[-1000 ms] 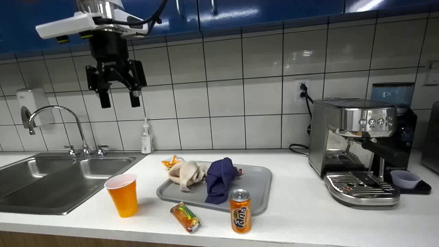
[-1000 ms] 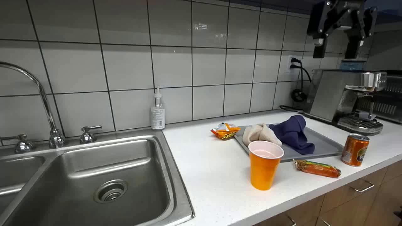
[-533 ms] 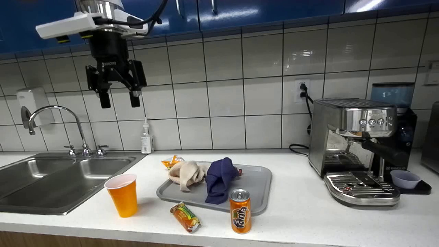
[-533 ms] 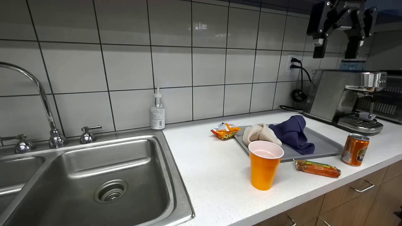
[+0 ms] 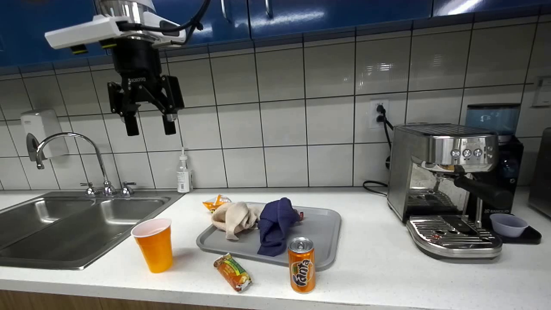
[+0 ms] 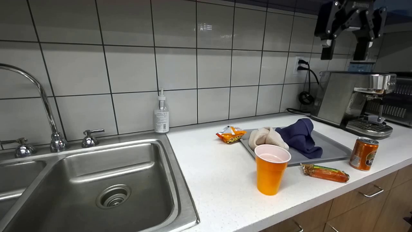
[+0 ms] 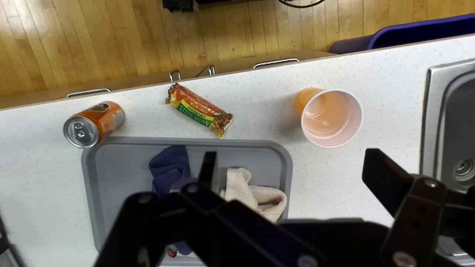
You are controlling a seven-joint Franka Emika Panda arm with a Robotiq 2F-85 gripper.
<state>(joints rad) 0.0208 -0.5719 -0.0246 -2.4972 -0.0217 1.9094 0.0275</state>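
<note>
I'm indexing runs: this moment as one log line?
gripper: open, empty | cup, can, snack bar: on counter | blue cloth, beige cloth: on tray

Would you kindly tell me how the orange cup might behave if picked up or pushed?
The orange cup is probably light, as it looks empty. It appears thin-walled, so it may flex when squeezed. Narrower toward the bottom, it could tip if pushed high.

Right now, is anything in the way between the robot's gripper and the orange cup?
Nothing that I can see. The open gripper hangs in the air, empty, and the orange cup stands on the counter with its top uncovered. The snack bar and gray tray are beside it, not over it.
</note>
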